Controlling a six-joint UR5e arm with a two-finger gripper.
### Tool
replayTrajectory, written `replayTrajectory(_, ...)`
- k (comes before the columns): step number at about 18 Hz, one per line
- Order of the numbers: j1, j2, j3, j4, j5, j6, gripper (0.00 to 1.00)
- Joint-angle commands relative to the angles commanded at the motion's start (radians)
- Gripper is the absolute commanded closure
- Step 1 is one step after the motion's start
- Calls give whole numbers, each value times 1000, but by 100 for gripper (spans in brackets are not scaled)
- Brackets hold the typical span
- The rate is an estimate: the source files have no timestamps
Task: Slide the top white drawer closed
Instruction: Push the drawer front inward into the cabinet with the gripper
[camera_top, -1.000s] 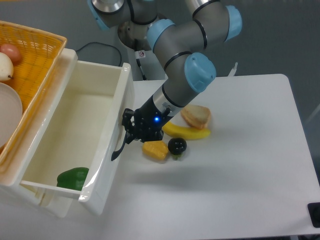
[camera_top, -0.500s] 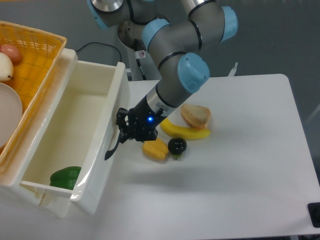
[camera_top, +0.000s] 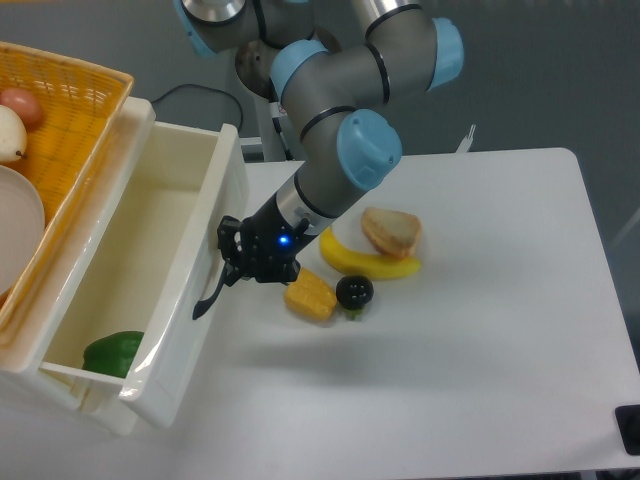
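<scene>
The top white drawer (camera_top: 140, 260) is a deep glossy white box, pulled partly out of the cabinet at the left. Its flat front panel (camera_top: 190, 300) faces right and carries a curved black handle (camera_top: 212, 290). My gripper (camera_top: 232, 262) is pressed against the front panel at the handle. Its fingers are dark and bunched against the panel, so I cannot tell if they are open or shut. A green pepper (camera_top: 112, 352) lies inside the drawer near its front corner. The lower drawer is hidden.
An orange wicker basket (camera_top: 85, 100) with a white plate and onions sits on top of the cabinet at the far left. On the white table (camera_top: 480, 340) next to my arm lie a banana (camera_top: 370, 264), a sandwich (camera_top: 392, 232), a yellow pepper (camera_top: 310, 298) and a dark round fruit (camera_top: 354, 292).
My gripper has moved left against the drawer front, and the drawer has slid left into the cabinet. The opening is narrower and the green pepper has shifted left with it.
</scene>
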Motion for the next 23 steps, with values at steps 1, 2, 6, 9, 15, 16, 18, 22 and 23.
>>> replayTrajectory(1,-9,0,0,0,0,0,88)
replayTrajectory(2,-12,0,-2,0,2,-2,88)
replayTrajectory(6,-38,0,-12,2,2,-11,88)
replayTrajectory(9,-49,2,-14,3,2,-26,87)
replayTrajectory(15,-77,5,-15,3,2,-43,87)
replayTrajectory(16,-77,6,-17,3,2,-44,87)
replayTrajectory(18,-78,9,-18,5,2,-45,87)
replayTrajectory(22,-92,11,-21,3,0,-48,87)
replayTrajectory(23,-92,11,-21,3,0,-48,87)
